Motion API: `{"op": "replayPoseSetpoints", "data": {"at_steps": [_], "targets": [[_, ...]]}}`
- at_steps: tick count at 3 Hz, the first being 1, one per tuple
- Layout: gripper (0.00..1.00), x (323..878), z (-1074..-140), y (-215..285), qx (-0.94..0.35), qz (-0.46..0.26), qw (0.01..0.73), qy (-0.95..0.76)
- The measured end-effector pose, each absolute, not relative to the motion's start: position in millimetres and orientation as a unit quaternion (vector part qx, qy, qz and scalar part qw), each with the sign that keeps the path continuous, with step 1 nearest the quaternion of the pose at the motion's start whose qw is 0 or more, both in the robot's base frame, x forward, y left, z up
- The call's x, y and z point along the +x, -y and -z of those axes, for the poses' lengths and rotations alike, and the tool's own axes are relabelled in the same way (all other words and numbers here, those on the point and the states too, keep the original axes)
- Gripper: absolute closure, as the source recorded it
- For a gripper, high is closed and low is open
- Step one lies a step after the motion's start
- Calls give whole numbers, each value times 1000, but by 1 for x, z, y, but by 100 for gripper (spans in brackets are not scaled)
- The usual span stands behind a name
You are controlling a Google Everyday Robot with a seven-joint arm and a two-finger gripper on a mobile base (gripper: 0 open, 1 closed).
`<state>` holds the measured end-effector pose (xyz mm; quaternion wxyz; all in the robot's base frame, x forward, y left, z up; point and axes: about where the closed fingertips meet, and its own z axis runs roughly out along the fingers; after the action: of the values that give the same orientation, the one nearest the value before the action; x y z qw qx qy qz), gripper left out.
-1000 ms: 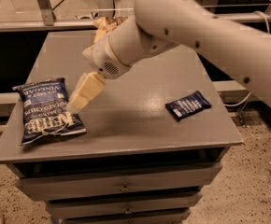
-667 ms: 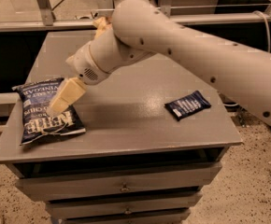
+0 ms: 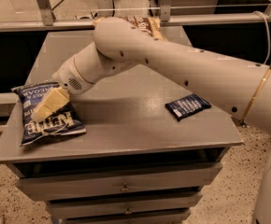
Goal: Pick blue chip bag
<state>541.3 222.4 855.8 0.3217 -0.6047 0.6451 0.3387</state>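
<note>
The blue chip bag [image 3: 64,124], navy with white "KETTLE" lettering, lies flat at the front left corner of the grey table [image 3: 126,129]. My gripper [image 3: 48,105], cream coloured, is directly over the middle of the bag, pointing down and to the left, and looks to be touching or just above its surface. It hides the bag's centre. My white arm [image 3: 173,64] reaches in from the right across the table.
A small flat dark blue packet [image 3: 188,106] lies at the table's right side. A brown and yellow bag [image 3: 147,24] sits at the back, partly behind my arm. Drawers [image 3: 121,186] are below the tabletop. A metal rail [image 3: 210,18] runs behind.
My gripper has moved left and down, from beside the bag's right edge to over its middle. The bag and the other packets have not moved.
</note>
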Motion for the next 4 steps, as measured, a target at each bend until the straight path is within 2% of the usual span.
{"op": "replayPoseSetpoints", "data": {"at_steps": [1,2,3,4], "targets": [[39,539,-846,-228,-598,-346,314,-652],[70,541,-848,-224,-590,-344,318,-658],[93,550,-865,-214,-586,-335,338,-655],[100,569,-911,-196,-581,-328,390,-634]]}}
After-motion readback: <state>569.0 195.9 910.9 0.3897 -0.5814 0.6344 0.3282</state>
